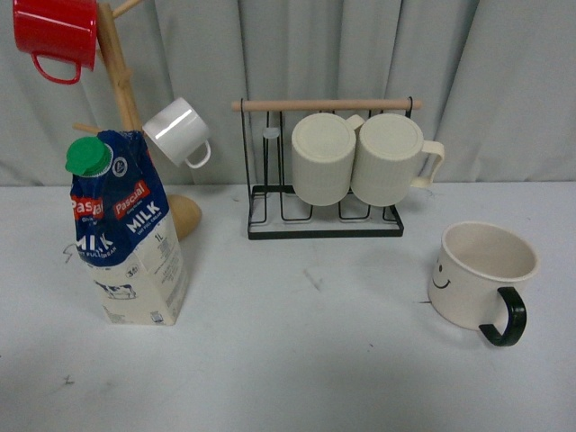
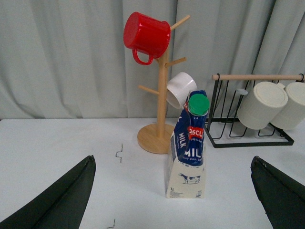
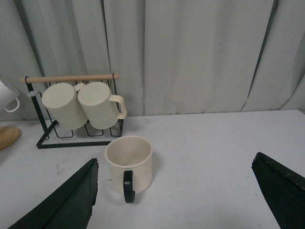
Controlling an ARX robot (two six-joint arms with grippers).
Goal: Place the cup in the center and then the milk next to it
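The cup (image 1: 481, 281) is a wide cream mug with a black handle and a smiley face, upright at the table's right; the right wrist view shows the cup (image 3: 129, 163) with its handle toward the camera. The milk (image 1: 126, 229) stands upright at the left, a dark blue carton with a green cap; in the left wrist view the milk (image 2: 189, 148) is ahead. My left gripper (image 2: 174, 198) is open, short of the carton. My right gripper (image 3: 183, 195) is open, short of the cup, which lies toward one finger. Neither arm shows in the front view.
A wooden mug tree (image 1: 121, 90) behind the milk carries a red mug (image 1: 56, 34) and a small white mug (image 1: 178, 131). A black wire rack (image 1: 324, 193) at the back centre holds two ribbed cream mugs (image 1: 360, 155). A grey curtain hangs behind the white table (image 1: 306, 351).
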